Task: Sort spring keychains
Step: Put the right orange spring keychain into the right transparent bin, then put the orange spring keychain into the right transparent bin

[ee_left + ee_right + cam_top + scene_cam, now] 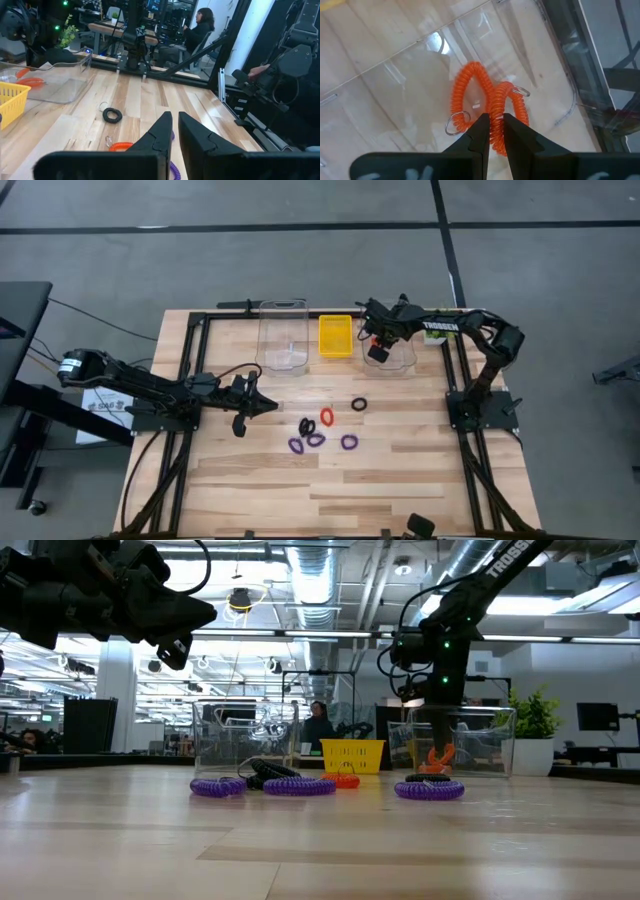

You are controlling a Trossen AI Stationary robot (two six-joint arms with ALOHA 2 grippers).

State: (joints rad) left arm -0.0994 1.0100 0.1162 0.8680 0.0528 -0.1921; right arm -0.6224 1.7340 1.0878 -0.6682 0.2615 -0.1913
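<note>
Several spring keychains lie on the table's middle: black (359, 404), orange-red (327, 417), black (306, 425), and purple ones (316, 439), (296, 446), (349, 442). My right gripper (378, 350) reaches down into the right clear bin (400, 360), shut on an orange-red keychain (510, 107). Another orange-red keychain (466, 95) lies on the bin floor beside it. My left gripper (270, 406) hovers above the table left of the loose keychains, shut and holding nothing (175, 122). My right gripper pinches the orange-red keychain's coil (496, 136) between its two fingers, coming from above and pointing down into the right bin. The loop spreads out below the fingertips (437, 757). Whether its lower part rests on the bin floor, I cannot tell.
A second clear bin (283, 340) stands at the far edge left of a yellow tray (335, 336). Black frame rails run along the table's left and right sides. Bare wood lies toward the near edge. A person sits in the room beyond (200, 30).
</note>
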